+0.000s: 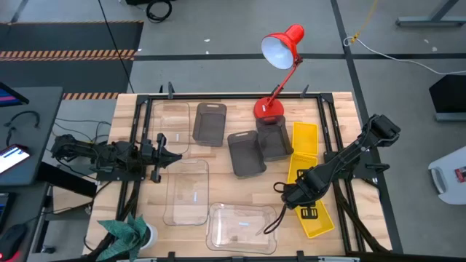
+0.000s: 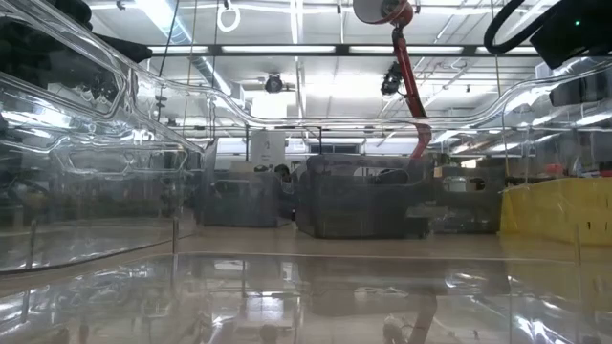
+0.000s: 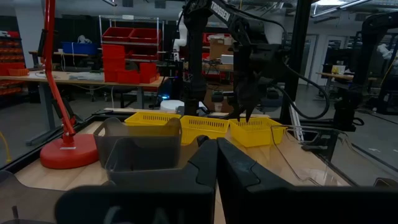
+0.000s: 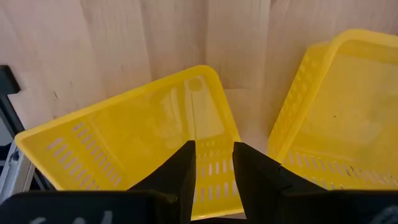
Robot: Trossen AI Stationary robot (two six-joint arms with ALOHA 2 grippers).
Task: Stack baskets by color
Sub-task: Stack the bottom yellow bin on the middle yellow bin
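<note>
Three yellow baskets (image 1: 304, 138) lie in a row along the table's right side. In the left wrist view they show as a row (image 3: 205, 127). Three dark grey baskets (image 1: 246, 154) sit at the middle. Three clear baskets (image 1: 186, 191) lie left of the middle and toward the near edge. My right gripper (image 4: 211, 165) points down, open, over the nearest yellow basket (image 4: 137, 143), the fingers at its short end wall. I see no touch. Another yellow basket (image 4: 348, 112) lies beside it. My left gripper (image 3: 217, 163) waits shut at the left edge (image 1: 171, 154).
A red desk lamp (image 1: 280, 45) stands with its base (image 1: 268, 109) at the far middle, close to the grey baskets. A green leafy thing (image 1: 127, 233) sits at the near left corner. Black frame rails (image 1: 328, 124) border the table. A clear basket's walls (image 2: 115, 143) fill the low view.
</note>
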